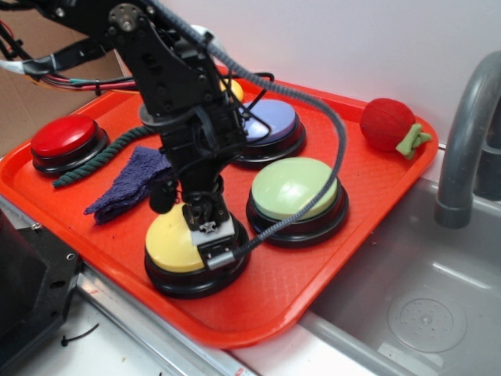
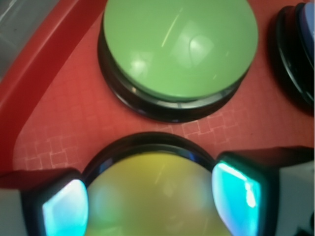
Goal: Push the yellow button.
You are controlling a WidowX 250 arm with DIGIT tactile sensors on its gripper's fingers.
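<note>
Red tray [image 1: 376, 204] on a counter edge, grey sink [image 1: 415, 313] and faucet [image 1: 466, 149] to one side, pale wall behind. Four dome buttons spread across the tray, apart from one another, presumably so one can be pressed without touching another.

- yellow button [image 1: 174, 235]: near corner of tray, closest to the front rim. Pale yellow dome on black round base. Sitting flat, dome facing straight up. Round, so no long axis to note; press direction judged as straight down.
- gripper [image 1: 210, 227]: directly over the yellow button, pointing down, tip at or on the dome's far-side half. Contact not certain from the exterior view; wrist view shows the dome [image 2: 152, 196] filling the space between the fingers [image 2: 236, 191], very close. Vertical approach judged to suit a downward push.
- Fingers: parted, one at each side of the wrist view, dome seen between them. Nothing gripped. Spread fully open.
- green button [image 1: 293, 188]: just beyond the yellow one, apart from it, red tray surface showing between the bases in the wrist view.
- blue button [image 1: 270, 121] further back, partly behind the arm. red button [image 1: 64, 137] at left corner.
- Also on tray: dark blue cloth [image 1: 129, 184], green rope [image 1: 102, 160], red strawberry toy [image 1: 389, 124]. All clear of the yellow button.
</note>
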